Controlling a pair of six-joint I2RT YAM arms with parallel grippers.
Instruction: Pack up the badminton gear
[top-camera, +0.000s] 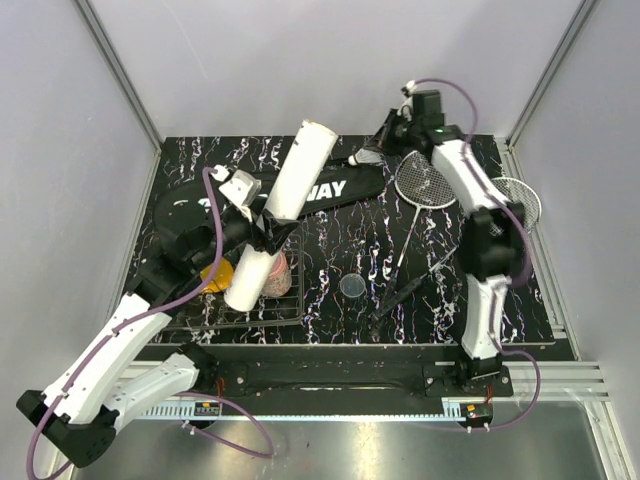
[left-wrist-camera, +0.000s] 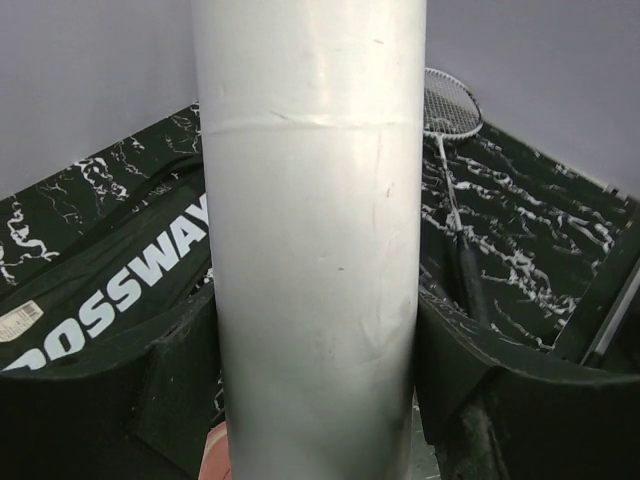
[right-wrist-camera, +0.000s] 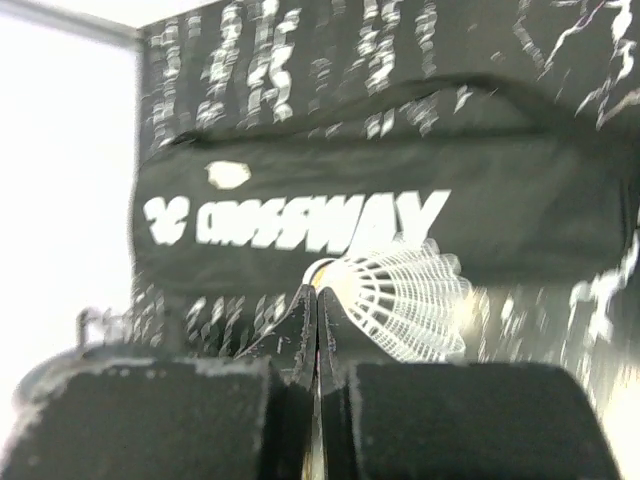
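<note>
Right wrist view, nearest the lens: black pads (right-wrist-camera: 150, 420) of the right jaws, pressed flat together, no gap showing. A white shuttlecock (right-wrist-camera: 400, 305) sits just at the tips, cork touching, skirt off to one side. It is pinched between them and held up off the desk. Behind it is the black CROSSWAY bag (right-wrist-camera: 400, 200), lying flat along the far side of the desk (top-camera: 340, 250). The left jaws stand wide and are clamped round the white tube (left-wrist-camera: 310, 200) near its middle. The tube is tilted, upper end over the bag, lower end down by the pink cup (top-camera: 280, 272) and wire rack (top-camera: 250, 310), with a yellow object (top-camera: 212, 275) next to them. Two rackets lie at the right, one (top-camera: 425, 180) near the right arm, the other (top-camera: 518, 200) partly under it, neither in the bag. Risks: the right jaws hold the shuttlecock only at their tips, so it may turn or drop. The tube is long and held on a smooth wall, so it may slide or swing and knock the cup. Feeding a shuttlecock into a tilted tube mouth needs close alignment, and a miss drops it on the desk.
</note>
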